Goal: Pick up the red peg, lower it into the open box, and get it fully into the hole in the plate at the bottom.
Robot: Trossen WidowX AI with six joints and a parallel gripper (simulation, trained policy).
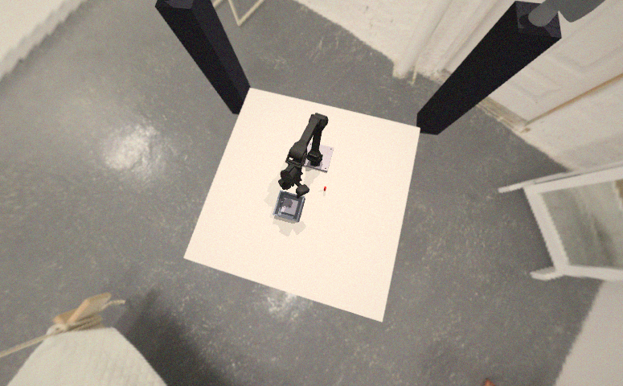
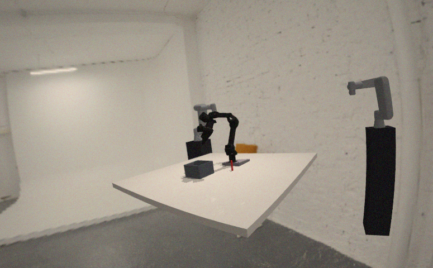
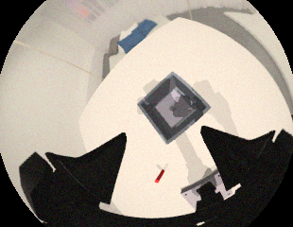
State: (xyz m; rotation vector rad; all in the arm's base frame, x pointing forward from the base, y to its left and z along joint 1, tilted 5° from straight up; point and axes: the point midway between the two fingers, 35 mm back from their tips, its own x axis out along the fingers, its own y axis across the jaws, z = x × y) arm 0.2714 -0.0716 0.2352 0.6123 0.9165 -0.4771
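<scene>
The red peg (image 1: 324, 188) (image 2: 232, 165) (image 3: 159, 176) stands upright on the table, apart from the box and the arm base. The open blue-grey box (image 1: 285, 217) (image 2: 199, 170) (image 3: 153, 123) sits on the table to one side of the peg. A pale plate (image 3: 166, 110) shows at the bottom of the box, partly under dark shadow; its hole cannot be made out. My gripper (image 1: 293, 190) (image 2: 203, 134) (image 3: 164, 133) is open and empty, high above the table near the box, with its fingers pointing down at a slant. The peg is not between the fingers.
The arm's base plate (image 1: 325, 162) (image 2: 244, 161) is on the white table (image 1: 347, 249) (image 2: 224, 199) (image 3: 217, 61), behind the box and peg. Black pedestals (image 1: 208, 57) (image 1: 472, 71) (image 2: 379, 179) stand beyond the table, some bearing grey arms.
</scene>
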